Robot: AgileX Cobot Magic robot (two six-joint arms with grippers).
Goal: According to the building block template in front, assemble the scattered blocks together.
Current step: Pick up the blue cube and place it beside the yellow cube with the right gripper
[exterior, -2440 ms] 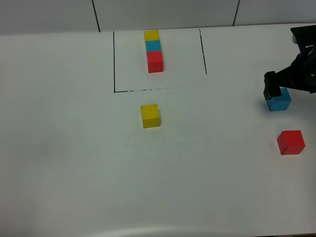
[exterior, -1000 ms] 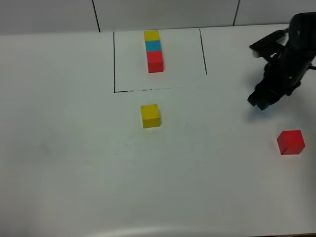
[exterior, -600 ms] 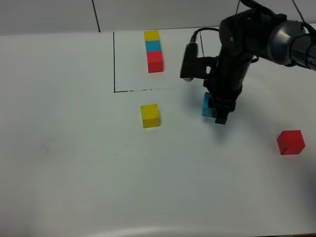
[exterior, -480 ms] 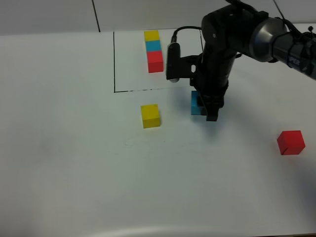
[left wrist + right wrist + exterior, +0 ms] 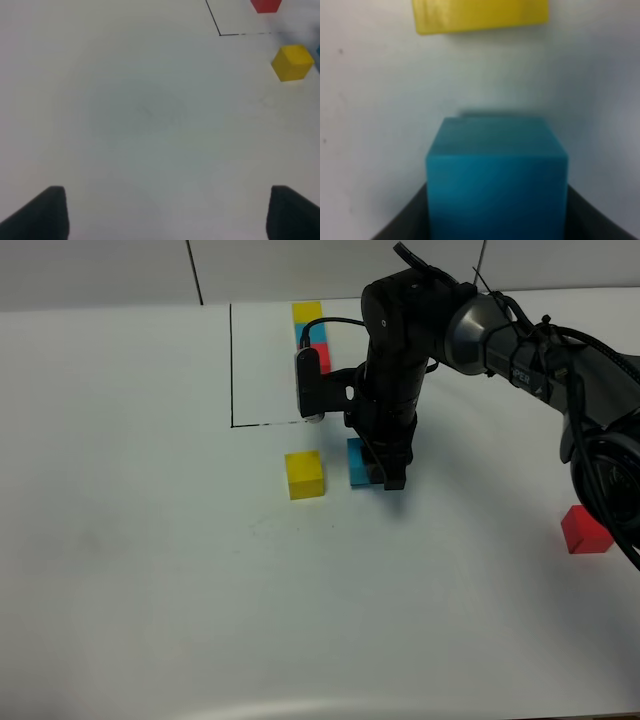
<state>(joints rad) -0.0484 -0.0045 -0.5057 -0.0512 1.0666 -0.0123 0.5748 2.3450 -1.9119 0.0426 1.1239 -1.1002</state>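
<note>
Exterior high view, biggest things first.

- Counter (image 5: 150, 590): white, flat, bare apart from the blocks.
- Right arm (image 5: 400, 350): reaches across the middle and hides part of the template.
- Black outline (image 5: 232, 370): frames the template (image 5: 307, 312) at the far side. It is a joined row of yellow, cyan, red.
- Left tool (image 5: 165, 215): jaws spread wide, nothing between them. It hangs over bare counter, well apart from the work.
- Right tool (image 5: 378, 468): clenched on the cyan block (image 5: 358, 464), pads on two opposite side faces.
- Cyan block sits just beside the yellow block (image 5: 304, 474). The right wrist view shows a strip of counter between them, so they are not touching. I cannot tell whether the cyan block is resting on the counter or just above it.
- Red block (image 5: 585, 530): alone near the right edge, well apart from the other two.

Handling, my judgement:
- These look like small rigid cubes with smooth faces. Probably light, so easy to nudge out of line.
- Best hold is centred on two opposite flat faces, square-on, leaving the mating faces free.
- My current grip leaves free the face turned toward the yellow block.
</note>
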